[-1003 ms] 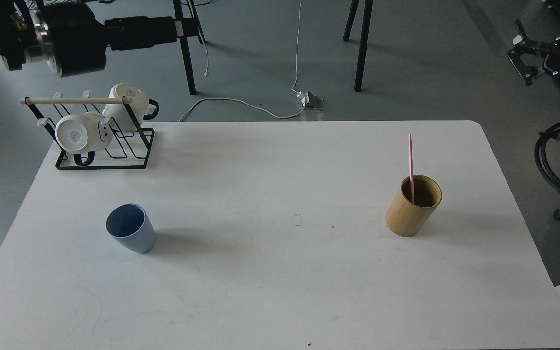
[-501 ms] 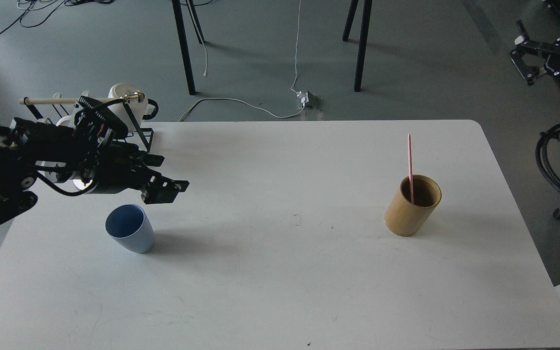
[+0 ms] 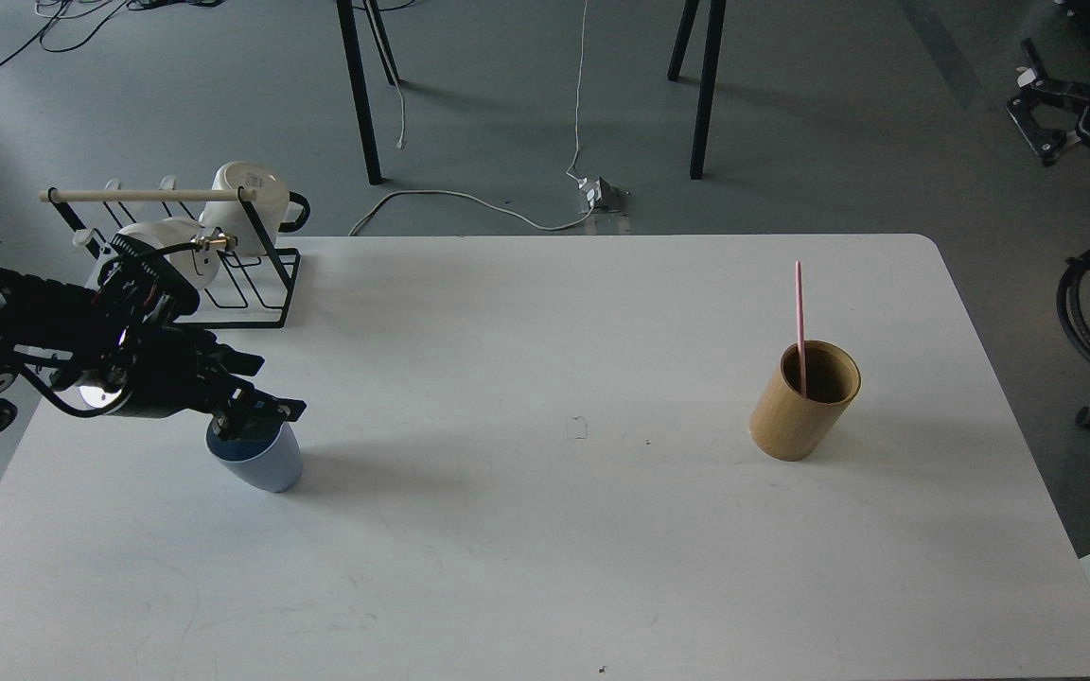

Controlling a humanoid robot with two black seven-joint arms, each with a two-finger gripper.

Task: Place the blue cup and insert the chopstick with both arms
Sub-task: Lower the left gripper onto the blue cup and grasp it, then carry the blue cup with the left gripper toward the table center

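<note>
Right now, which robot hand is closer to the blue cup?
The left. The left gripper sits right over the blue cup, covering its rim. The right gripper is far off, raised beyond the table's far right corner.

A white table [image 3: 526, 530] fills most of the view. At its ten o'clock corner stands a black wire rack [image 3: 252, 274] with a pale wooden rod [image 3: 129, 196] and white mugs [image 3: 244, 189]. A tan bamboo cylinder [image 3: 796, 416] stands upright toward three o'clock.
</note>
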